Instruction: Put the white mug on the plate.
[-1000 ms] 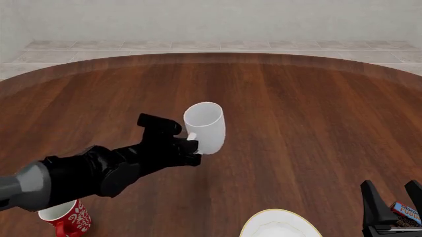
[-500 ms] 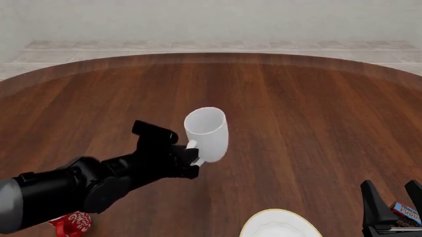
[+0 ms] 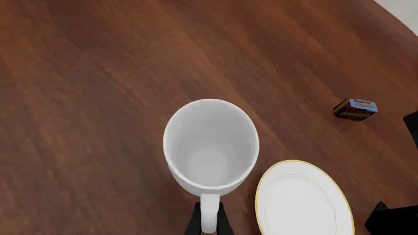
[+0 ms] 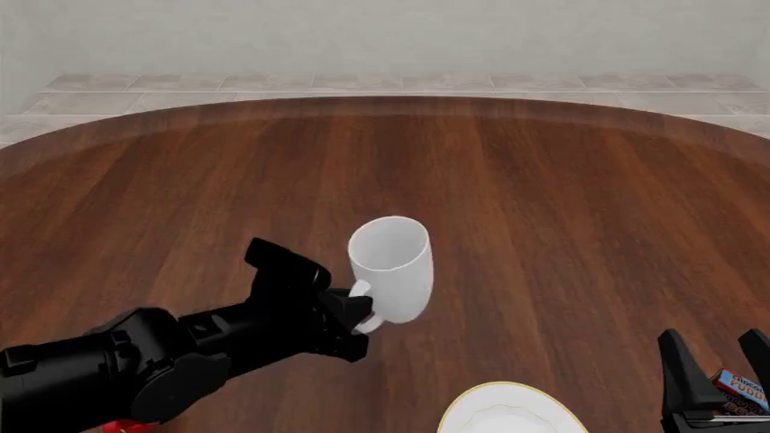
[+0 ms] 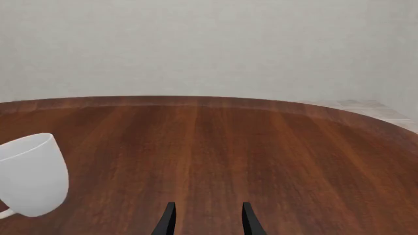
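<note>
My left gripper point(image 4: 359, 311) is shut on the loop handle of the white mug point(image 4: 394, 268) and holds it upright above the table. In the left wrist view the mug point(image 3: 210, 143) shows its empty inside, with my fingertips point(image 3: 194, 226) pinching the handle. The white plate point(image 4: 510, 410) lies at the front edge of the table, nearer and to the right of the mug; it also shows in the left wrist view point(image 3: 304, 201). My right gripper point(image 4: 716, 374) is open and empty at the front right; its fingers point(image 5: 168, 219) show in the right wrist view, with the mug point(image 5: 31, 175) off to one side.
A small blue and dark packet point(image 4: 741, 390) lies at the front right by my right gripper, also in the left wrist view point(image 3: 355, 109). The red patterned mug point(image 4: 118, 424) is almost hidden under my left arm at the front left. The round wooden table point(image 4: 542, 198) stretches ahead.
My left gripper has carried the white mug nearer and to the right, toward the plate. The left arm now covers the red mug. The right arm has not moved.
</note>
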You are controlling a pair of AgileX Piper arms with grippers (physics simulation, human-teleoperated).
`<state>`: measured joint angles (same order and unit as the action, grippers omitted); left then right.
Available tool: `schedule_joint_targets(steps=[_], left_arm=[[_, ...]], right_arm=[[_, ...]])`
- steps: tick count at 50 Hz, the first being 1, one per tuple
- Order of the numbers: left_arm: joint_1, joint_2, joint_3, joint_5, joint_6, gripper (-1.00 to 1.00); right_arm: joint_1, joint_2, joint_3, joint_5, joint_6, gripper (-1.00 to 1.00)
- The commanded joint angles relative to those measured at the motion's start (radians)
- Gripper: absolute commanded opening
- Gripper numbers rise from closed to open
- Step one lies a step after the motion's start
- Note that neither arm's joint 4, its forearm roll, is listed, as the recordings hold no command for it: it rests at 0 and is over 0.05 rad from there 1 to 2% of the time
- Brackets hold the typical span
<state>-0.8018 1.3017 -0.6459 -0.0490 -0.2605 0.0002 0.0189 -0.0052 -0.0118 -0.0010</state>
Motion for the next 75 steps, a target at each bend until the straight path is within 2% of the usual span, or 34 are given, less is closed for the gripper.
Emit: schedule_joint_targets(steps=[1,20,30,49,53,75], left_arm=[[-0.048,-0.025,0.011,0.01,0.005,-1.0],[-0.112,0.005,0.002,-0.001,-0.044,-1.0],[-0.127,0.026,0.011,-0.028,-0.03,-1.0],[-0.181,0.045,-0.004,-0.04,-0.047,-1.0],[-0.217,0.056,-0.011,-0.036,-0.058,-1.0],[-0.29,0.078,-0.03,-0.052,-0.065,-1.0]], right_arm=[[0.0,0.0,0.0,0.0,0.0,1.0],[0.0,0.0,0.0,0.0,0.0,1.0],[0.0,0.0,0.0,0.0,0.0,1.0],[0.0,0.0,0.0,0.0,0.0,1.0],[0.0,0.0,0.0,0.0,0.0,1.0],[0.0,0.0,0.0,0.0,0.0,1.0]])
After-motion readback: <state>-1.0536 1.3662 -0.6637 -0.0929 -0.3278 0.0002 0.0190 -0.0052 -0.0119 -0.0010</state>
